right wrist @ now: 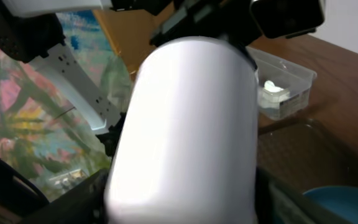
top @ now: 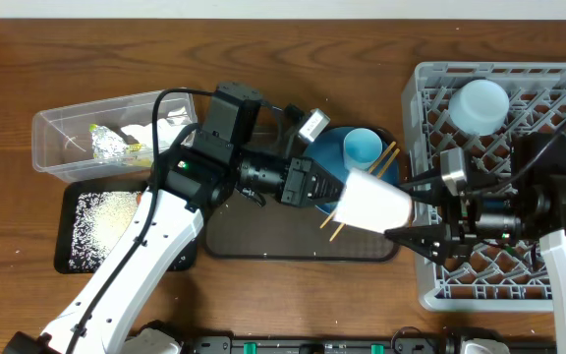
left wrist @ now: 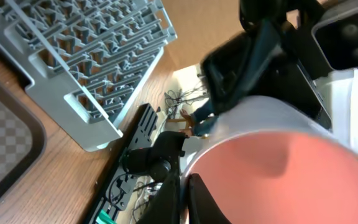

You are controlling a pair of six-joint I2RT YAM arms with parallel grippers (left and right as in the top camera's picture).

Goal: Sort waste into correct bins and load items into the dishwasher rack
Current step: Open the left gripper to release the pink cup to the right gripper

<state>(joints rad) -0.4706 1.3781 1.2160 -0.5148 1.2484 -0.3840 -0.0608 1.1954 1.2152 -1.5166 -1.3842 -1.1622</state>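
The small pink cup (top: 376,203), white outside and pink inside (left wrist: 278,168), hangs on its side above the brown serving tray, beside the dishwasher rack (top: 558,79). My left gripper (top: 345,190) is shut on its rim, one finger inside and one outside (left wrist: 184,199). My right gripper (top: 411,211) is open, its fingers (right wrist: 73,199) on either side of the cup's white wall (right wrist: 185,124). The blue plate (top: 327,152) carries the light blue cup (top: 363,147) and the chopsticks (top: 389,157). A pale bowl (top: 481,105) sits upside down in the rack.
The clear tub (top: 57,128) at the left holds foil (top: 106,146) and tissue (top: 150,133). The black tray (top: 72,246) below it holds rice (top: 101,216). The brown serving tray (top: 263,236) lies under both grippers. The rack's corner (left wrist: 92,62) shows in the left wrist view.
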